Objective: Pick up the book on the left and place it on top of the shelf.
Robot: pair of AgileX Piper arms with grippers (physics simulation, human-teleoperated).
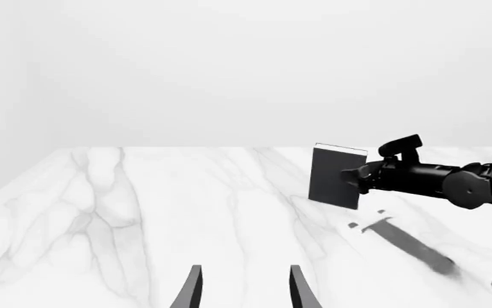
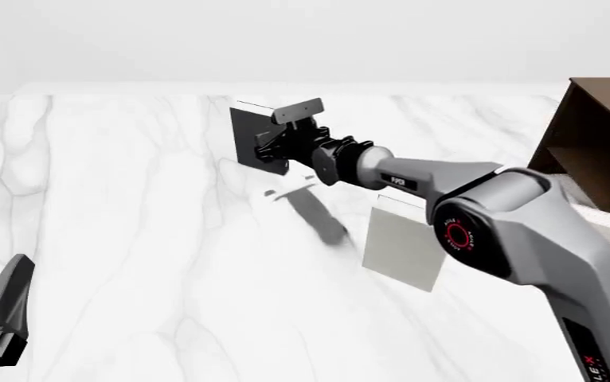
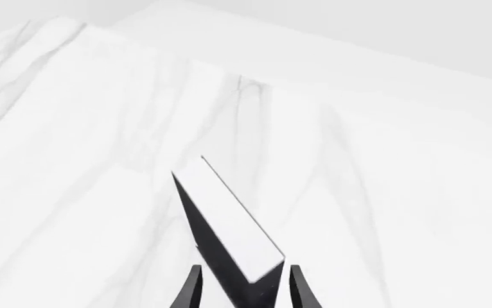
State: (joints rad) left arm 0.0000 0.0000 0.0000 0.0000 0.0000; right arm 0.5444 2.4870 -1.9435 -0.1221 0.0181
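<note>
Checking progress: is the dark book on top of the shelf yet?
No, the right gripper holds the dark book above the table, away from the shelf.

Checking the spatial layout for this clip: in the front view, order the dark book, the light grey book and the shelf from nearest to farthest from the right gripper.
1. Dark book: between the right gripper's fingers, lifted.
2. Light grey book: upright, mid-table, under the forearm.
3. Shelf: far right edge.

— What do we see around us?
— A white marble table (image 2: pixel 124 239) with faint grey veins, stretching wide under bright light
— And behind it?
— We see only a plain pale-grey wall (image 1: pixel 246 64) meeting the table's far edge; the shadow on the marble below the right gripper is dark and clear-edged
</note>
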